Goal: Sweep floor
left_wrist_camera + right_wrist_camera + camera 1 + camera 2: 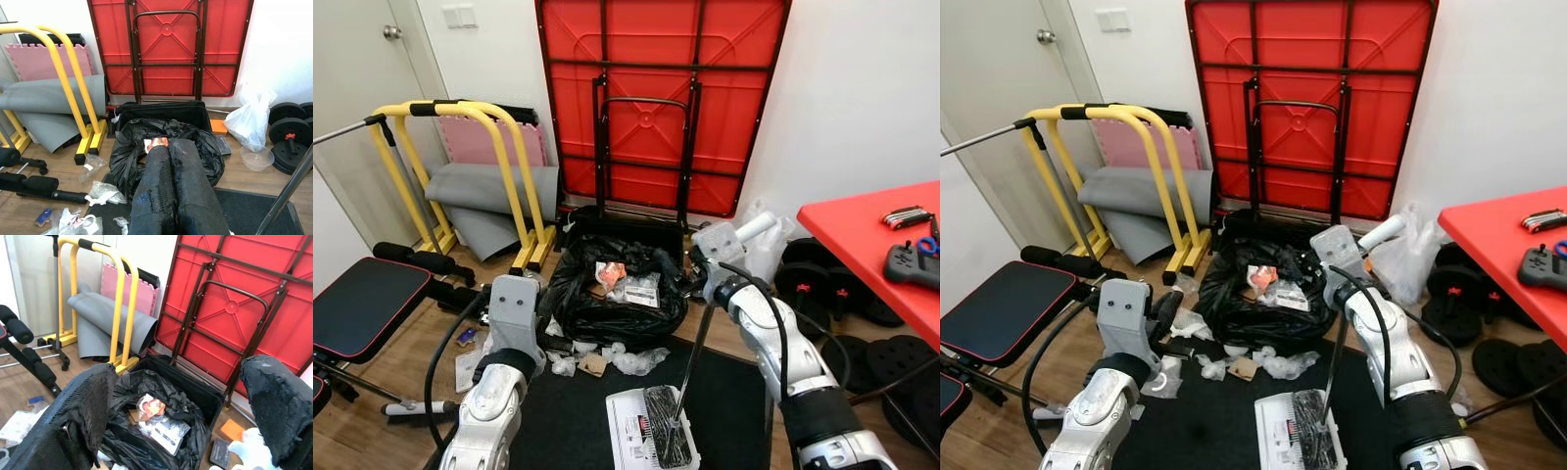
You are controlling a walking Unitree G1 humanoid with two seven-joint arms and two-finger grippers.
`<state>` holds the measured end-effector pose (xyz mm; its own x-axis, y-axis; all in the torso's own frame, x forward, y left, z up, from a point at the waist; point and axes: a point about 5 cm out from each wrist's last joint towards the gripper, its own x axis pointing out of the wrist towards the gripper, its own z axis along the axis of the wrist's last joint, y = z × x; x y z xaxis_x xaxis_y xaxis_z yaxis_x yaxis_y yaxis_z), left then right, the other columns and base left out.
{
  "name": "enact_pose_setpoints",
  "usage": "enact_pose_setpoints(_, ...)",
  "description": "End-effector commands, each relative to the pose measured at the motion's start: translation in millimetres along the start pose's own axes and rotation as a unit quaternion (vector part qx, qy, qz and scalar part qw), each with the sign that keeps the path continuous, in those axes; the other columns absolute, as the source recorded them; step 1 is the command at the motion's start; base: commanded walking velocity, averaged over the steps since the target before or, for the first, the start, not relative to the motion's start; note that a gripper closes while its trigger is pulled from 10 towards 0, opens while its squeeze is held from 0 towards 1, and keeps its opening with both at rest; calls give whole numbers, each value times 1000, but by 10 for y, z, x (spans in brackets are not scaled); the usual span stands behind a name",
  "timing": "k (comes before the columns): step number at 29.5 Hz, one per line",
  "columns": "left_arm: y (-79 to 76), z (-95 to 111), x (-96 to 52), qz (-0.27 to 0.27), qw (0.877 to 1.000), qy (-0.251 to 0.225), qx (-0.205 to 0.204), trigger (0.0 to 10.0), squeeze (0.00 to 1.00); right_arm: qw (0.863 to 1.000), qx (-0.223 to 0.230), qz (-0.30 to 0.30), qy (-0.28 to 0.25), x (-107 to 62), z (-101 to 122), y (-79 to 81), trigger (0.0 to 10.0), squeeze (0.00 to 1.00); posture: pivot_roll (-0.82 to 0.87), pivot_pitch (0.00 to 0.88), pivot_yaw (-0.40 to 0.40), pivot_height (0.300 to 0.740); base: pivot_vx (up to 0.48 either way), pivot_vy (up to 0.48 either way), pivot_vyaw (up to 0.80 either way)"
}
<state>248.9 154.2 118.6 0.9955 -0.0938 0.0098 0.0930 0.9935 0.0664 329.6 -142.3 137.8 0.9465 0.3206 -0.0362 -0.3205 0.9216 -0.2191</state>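
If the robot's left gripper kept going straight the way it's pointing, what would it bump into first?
Most likely the folded red table. In the left wrist view the left gripper, fingers shut together, points level over the bag's open top, toward the table, with a red wrapper just past the tips. Depth is hard to judge.

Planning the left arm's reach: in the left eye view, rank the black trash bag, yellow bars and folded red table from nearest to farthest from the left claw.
1. Black trash bag, just ahead-right of the left claw.
2. Yellow bars, back-left.
3. Folded red table, against the far wall.
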Motion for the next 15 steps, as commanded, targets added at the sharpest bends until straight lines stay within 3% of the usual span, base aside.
enact_pose_setpoints(1, 7, 23, 13, -4, 1000, -6, 0, 0, 0, 1000, 10, 0, 10, 7, -28, -18, 10000, 0, -91, 0, -37, 710, 0, 0, 0)
enact_pose_setpoints(2, 7, 23, 13, -4, 1000, -6, 0, 0, 0, 1000, 10, 0, 10, 7, -28, -18, 10000, 0, -91, 0, -37, 710, 0, 0, 0)
enact_pose_setpoints(3, 14, 19, 16, -1, 1000, -4, 2, 10000, 0, 1000, 12, -1, 12, 5, -34, -37, 10000, 0, -91, 0, -35, 705, 0, 0, 0)
enact_pose_setpoints(15, 38, 15, 16, 3, 1000, 0, 7, 10000, 0, 1000, 15, -4, 14, 1, -45, -54, 10000, 0, -89, 0, -30, 680, 0, 0, 0)
